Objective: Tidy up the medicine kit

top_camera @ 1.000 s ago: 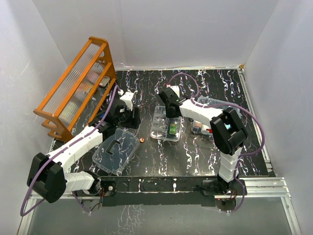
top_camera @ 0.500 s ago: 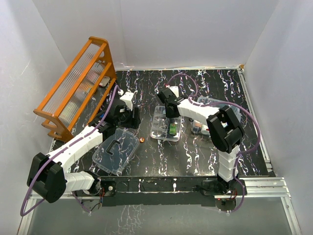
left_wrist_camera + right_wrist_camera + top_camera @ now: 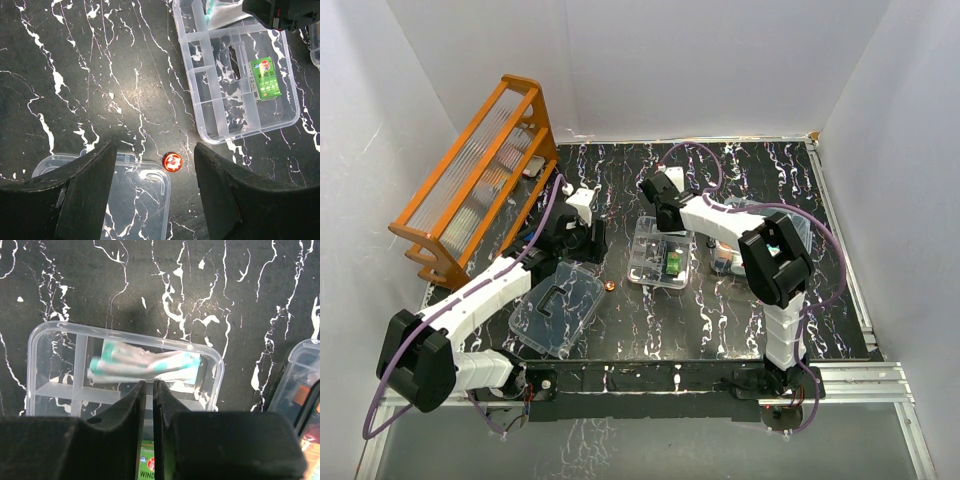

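The kit's clear compartmented tray (image 3: pixel 650 268) (image 3: pixel 220 120) lies mid-table. It holds a green box (image 3: pixel 263 78) (image 3: pixel 673 265) nearer its middle and white-and-teal packets (image 3: pixel 145 365) in its far end compartment. My right gripper (image 3: pixel 149 383) (image 3: pixel 667 222) hovers over that end, shut, with only a thin slit between the fingers and nothing in it. The left gripper (image 3: pixel 155 148) (image 3: pixel 588 240) hangs open above a small red round tin (image 3: pixel 172 161) (image 3: pixel 610 285). The tin sits beside a corner of the clear lid (image 3: pixel 557 308) (image 3: pixel 130 200).
The kit's clear box (image 3: pixel 782 222) (image 3: pixel 300 375) with small items stands right of the tray, partly behind my right arm. An orange wooden rack (image 3: pixel 480 180) leans along the back left. White walls close in the table on three sides.
My right gripper has shifted slightly toward the far left over the tray's far end. The left arm has stayed still.
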Controlling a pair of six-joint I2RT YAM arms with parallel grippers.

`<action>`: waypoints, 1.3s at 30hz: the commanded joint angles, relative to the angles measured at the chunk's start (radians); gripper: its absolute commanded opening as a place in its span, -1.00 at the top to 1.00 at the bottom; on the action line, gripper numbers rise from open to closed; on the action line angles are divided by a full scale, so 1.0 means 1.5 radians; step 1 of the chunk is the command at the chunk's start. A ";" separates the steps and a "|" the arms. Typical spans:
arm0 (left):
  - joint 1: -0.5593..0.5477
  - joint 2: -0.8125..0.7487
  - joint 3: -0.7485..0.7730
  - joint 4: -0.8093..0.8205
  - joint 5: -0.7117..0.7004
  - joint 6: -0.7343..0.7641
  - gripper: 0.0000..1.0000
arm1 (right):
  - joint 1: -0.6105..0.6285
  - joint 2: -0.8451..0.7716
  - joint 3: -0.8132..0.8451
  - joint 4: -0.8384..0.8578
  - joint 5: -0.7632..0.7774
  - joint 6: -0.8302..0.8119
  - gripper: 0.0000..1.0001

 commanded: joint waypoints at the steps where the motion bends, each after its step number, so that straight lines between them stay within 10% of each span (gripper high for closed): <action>1: 0.003 0.006 0.005 -0.004 -0.006 0.004 -0.24 | -0.007 0.019 0.038 0.027 0.020 -0.005 0.76; 39: 0.004 0.002 0.012 -0.015 -0.032 -0.032 -0.26 | -0.023 0.004 0.078 -0.032 -0.023 0.058 0.19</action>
